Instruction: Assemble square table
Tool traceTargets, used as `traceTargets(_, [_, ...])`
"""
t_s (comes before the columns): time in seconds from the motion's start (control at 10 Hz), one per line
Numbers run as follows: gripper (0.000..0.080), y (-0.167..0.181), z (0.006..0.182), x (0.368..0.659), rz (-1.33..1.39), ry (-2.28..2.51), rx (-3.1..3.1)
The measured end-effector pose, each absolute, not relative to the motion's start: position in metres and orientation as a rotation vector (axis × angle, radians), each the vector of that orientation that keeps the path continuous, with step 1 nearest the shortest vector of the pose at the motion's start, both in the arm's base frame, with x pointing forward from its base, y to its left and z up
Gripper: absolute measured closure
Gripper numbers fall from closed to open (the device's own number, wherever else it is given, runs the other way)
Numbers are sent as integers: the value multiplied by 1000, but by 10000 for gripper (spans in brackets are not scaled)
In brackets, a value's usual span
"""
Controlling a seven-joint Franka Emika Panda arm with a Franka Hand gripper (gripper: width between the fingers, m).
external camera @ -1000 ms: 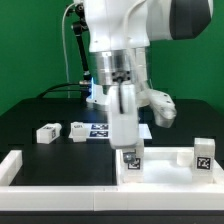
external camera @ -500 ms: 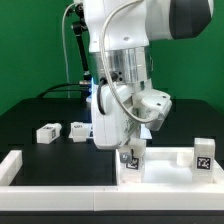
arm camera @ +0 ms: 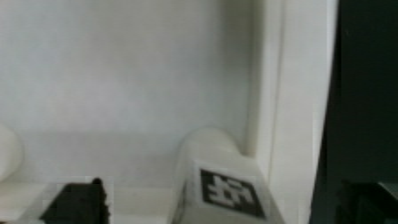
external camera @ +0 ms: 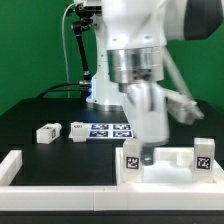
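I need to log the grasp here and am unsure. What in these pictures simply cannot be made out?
- the gripper: its fine detail is lost in the exterior view's blur.
- the tabletop: the arm covers part of it in the exterior view; the wrist view's edges crop it.
- the standing leg: its tag is slightly blurred in the wrist view.
- the marker board: partly behind the arm, exterior view.

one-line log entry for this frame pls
gripper: low over tabletop, beside upright leg | open or shut: open | loose legs: two, lying by marker board
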State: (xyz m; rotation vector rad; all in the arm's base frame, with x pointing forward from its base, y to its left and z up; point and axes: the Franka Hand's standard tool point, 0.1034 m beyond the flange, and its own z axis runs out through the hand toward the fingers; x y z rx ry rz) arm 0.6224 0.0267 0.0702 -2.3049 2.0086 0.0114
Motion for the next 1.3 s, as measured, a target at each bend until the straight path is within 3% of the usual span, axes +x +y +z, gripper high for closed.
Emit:
traceTargets(0.3, [151,22,69,623,1,1809,-2465])
traceTargets(0.7, [151,3,68,624,-57,849,-2969])
traceTargets(1.0, [178,0,67,625,-69,839,-2970])
traceTargets(1.2, [514,0,67,625,-65,944,-2935])
traceTargets(1.3, [514,1,67,625,-62,1048,-2899])
